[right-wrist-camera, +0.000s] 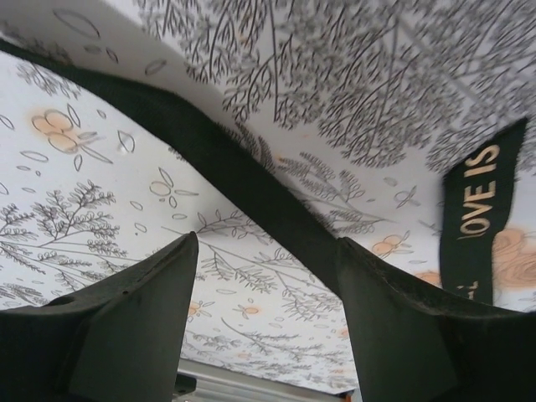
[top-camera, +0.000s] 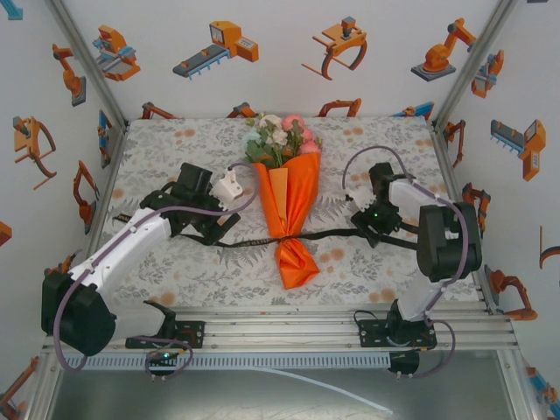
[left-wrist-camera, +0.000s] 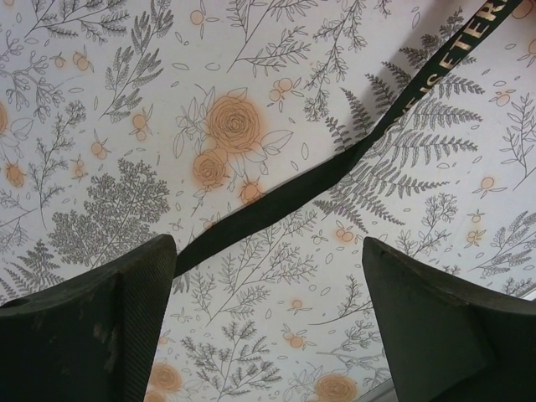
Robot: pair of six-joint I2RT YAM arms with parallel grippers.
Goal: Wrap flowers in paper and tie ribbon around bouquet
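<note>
The bouquet lies in the middle of the table, its orange paper [top-camera: 294,197] rolled into a cone. The pink, white and green flowers [top-camera: 278,136] point to the far side. A black ribbon [top-camera: 335,234] circles the cone's narrow waist and trails out flat to both sides. My left gripper [top-camera: 213,229] stands open over the left tail. In its wrist view the ribbon [left-wrist-camera: 293,188] runs diagonally past the left finger [left-wrist-camera: 126,318], and the left gripper [left-wrist-camera: 268,243] holds nothing. My right gripper [top-camera: 367,225] is open above the right tail; the ribbon [right-wrist-camera: 209,142] crosses just beyond the right gripper's [right-wrist-camera: 266,239] tips.
A floral tablecloth [top-camera: 175,140] covers the table. White printed walls with metal posts [top-camera: 87,61] close in the left, right and back. An aluminium rail [top-camera: 289,319] carrying the arm bases runs along the near edge. A ribbon end with gold lettering [right-wrist-camera: 481,209] lies at the right.
</note>
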